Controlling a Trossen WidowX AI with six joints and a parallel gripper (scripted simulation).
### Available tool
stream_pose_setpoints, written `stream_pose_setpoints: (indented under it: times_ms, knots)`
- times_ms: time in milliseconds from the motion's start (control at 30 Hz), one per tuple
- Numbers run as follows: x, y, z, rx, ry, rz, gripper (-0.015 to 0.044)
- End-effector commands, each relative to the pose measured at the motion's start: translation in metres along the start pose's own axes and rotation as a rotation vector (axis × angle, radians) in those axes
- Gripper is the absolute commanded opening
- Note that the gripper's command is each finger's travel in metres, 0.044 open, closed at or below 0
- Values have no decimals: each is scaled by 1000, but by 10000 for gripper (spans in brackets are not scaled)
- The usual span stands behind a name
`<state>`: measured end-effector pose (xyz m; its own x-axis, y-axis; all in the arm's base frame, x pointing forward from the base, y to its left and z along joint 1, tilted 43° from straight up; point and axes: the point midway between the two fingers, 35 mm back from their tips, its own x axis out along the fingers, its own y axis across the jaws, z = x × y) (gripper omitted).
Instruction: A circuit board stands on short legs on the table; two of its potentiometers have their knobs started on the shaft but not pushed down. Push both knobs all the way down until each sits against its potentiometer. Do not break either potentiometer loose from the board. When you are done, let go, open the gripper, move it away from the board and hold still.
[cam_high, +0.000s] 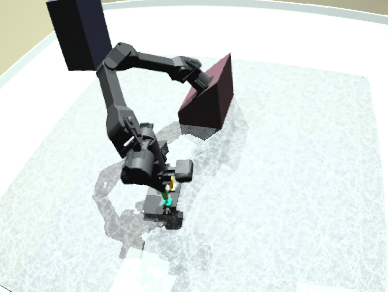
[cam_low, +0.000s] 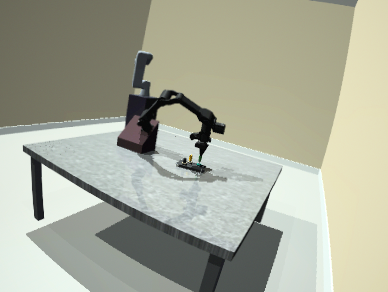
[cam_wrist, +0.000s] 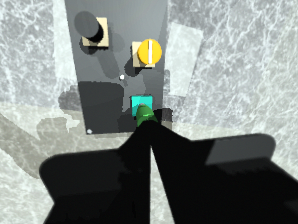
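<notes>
Two fingers pressed together, empty: my gripper (cam_wrist: 148, 125) bears its tips down on the green knob (cam_wrist: 144, 113) over the teal potentiometer (cam_wrist: 138, 103). Just beyond it on the circuit board (cam_wrist: 90, 110) sit the yellow knob (cam_wrist: 149, 51) and a black knob (cam_wrist: 88, 27).

Closed gripper (cam_wrist: 145, 120) tips seemingly on green knob (cam_wrist: 144, 113), above dark board (cam_wrist: 95, 100).

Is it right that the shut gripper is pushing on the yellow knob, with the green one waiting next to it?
Not quite. In the wrist view the shut gripper presses the green knob; the yellow knob is the one waiting next to it.
</notes>
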<state>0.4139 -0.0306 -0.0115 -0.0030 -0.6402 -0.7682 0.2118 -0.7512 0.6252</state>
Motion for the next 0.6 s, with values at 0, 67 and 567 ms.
stream_pose_setpoints:
  times_ms: [0,67,567]
  knots:
    - [6,1,0,14,-7,5,0]
    - [6,1,0,14,-7,5,0]
    - [9,1,0,17,-9,6,0]
